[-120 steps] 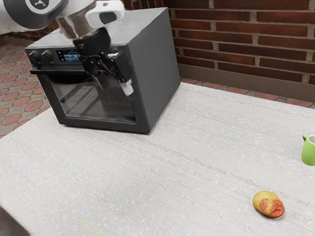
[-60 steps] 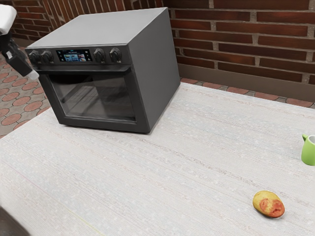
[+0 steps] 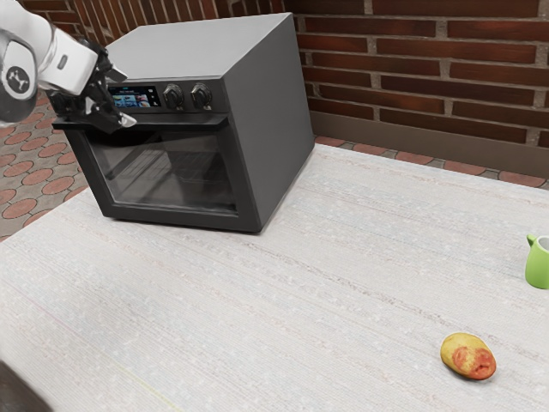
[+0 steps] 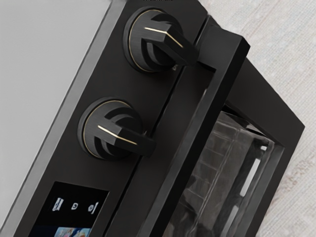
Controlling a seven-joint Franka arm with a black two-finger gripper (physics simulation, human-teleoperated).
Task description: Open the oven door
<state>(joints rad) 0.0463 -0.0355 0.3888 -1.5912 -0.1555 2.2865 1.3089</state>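
Observation:
My gripper [image 3: 122, 98] is at the exterior view's upper left, by the control panel and the left half of the handle, its two fingers apart with nothing between them. The dark grey oven [image 3: 273, 120] stands on the table with its door [image 3: 163, 214] shut. A flat handle bar [image 3: 184, 124] juts out along the door's top edge. In the wrist view the handle [image 4: 200, 133] runs slantwise beside two knobs, and the glass door window [image 4: 212, 168] lies beyond it. The gripper hides the knobs at the panel's left end in the exterior view.
A yellow-red fruit [image 3: 468, 356] lies on the pale table [image 3: 283, 300], and a green mug [image 3: 539, 264] stands at the exterior view's right edge. A brick wall [image 3: 412, 77] rises behind the table. The oven's display [image 4: 69, 210] shows in the wrist view.
From in front of the door, my gripper first went out to the exterior view's left, then came back to the panel's left part and turned. The oven door has not moved.

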